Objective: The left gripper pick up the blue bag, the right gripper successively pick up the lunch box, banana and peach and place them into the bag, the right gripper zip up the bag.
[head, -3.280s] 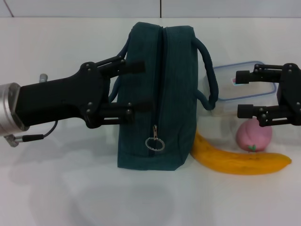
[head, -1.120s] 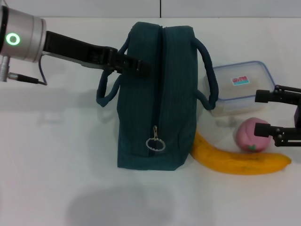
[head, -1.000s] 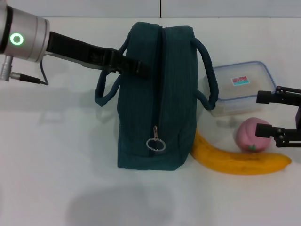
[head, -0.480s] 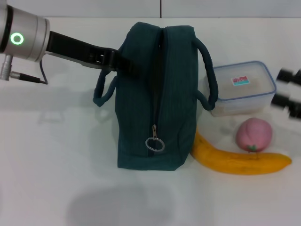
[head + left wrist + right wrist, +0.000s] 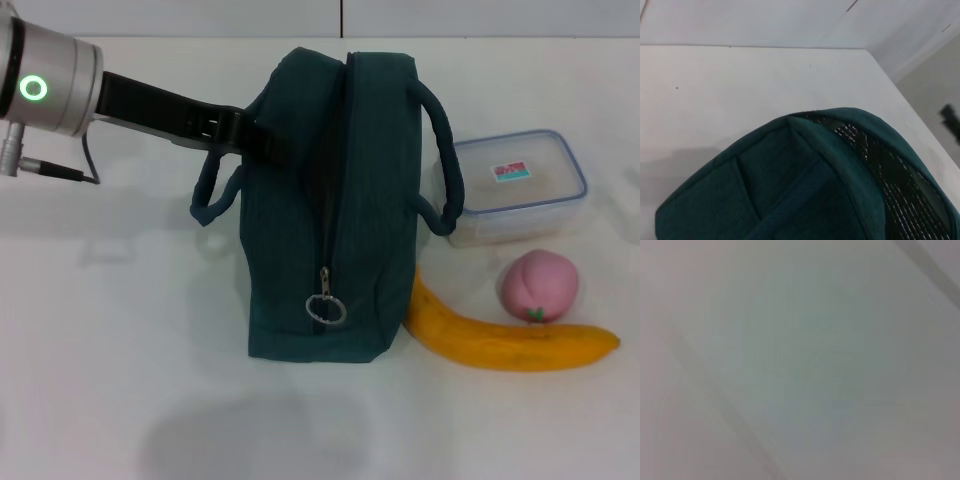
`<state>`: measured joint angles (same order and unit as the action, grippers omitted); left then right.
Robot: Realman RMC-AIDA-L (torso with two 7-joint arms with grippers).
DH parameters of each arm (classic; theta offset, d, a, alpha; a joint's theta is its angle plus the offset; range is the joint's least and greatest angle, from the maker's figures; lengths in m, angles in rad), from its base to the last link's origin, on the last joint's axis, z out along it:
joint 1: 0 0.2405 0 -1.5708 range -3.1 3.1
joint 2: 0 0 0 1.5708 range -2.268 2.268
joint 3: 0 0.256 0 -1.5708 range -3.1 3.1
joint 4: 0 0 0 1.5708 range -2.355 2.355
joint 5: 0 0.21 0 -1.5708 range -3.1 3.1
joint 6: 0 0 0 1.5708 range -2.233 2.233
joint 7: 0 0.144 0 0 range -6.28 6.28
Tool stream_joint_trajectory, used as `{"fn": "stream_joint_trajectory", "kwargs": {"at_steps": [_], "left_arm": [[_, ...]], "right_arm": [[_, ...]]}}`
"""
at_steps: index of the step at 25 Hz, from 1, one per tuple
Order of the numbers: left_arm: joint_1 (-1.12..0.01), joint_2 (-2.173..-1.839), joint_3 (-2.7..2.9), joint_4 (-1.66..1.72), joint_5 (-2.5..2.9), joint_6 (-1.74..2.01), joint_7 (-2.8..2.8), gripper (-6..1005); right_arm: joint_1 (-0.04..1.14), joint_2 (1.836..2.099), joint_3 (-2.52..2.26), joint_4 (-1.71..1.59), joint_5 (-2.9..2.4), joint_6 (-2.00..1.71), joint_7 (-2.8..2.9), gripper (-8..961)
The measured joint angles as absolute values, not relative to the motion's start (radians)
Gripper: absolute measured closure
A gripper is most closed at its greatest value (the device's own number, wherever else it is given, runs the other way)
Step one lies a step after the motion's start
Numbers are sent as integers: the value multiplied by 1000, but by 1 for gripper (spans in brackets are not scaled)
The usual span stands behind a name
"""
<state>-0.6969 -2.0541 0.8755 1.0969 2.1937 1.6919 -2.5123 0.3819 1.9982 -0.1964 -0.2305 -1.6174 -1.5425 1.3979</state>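
Your left gripper [image 5: 262, 140] has now closed on the upper left edge of the blue bag [image 5: 330, 210]. That side is pulled a little outward compared with a second ago, and the dark gap along the zipper [image 5: 326, 309] is wider. The left wrist view shows a shiny lining inside the opening. The bag stands on the table [image 5: 120, 350], not lifted.

Your right gripper has gone: it was beside the lunch box one second ago, and now it is out of the head view (its wrist camera shows only a blank surface), so I cannot say how its fingers stand. The lunch box [image 5: 515, 185], the peach and the banana [image 5: 510, 343] lie untouched, right of the bag. Nothing is packed yet.
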Motion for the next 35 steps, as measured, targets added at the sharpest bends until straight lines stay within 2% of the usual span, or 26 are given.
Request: {"fn": "stream_joint_trajectory", "kwargs": {"at_steps": [8,28,35], "left_arm": [[-701,-2057,877,1097,2196,1677,-2511,951],[-679,-2059,879,1095,2198,1670,-2488,951],[-664,-2059,879,1095,2198,1671,-2487,951]], "right_arm": [[401,2011,-192,-114,-1621,-1264,1486,171],[554,2022,-247,24,-1631,-1119,1496,170],[538,2022,-236,18,-1622,-1121,1496,296]]}}
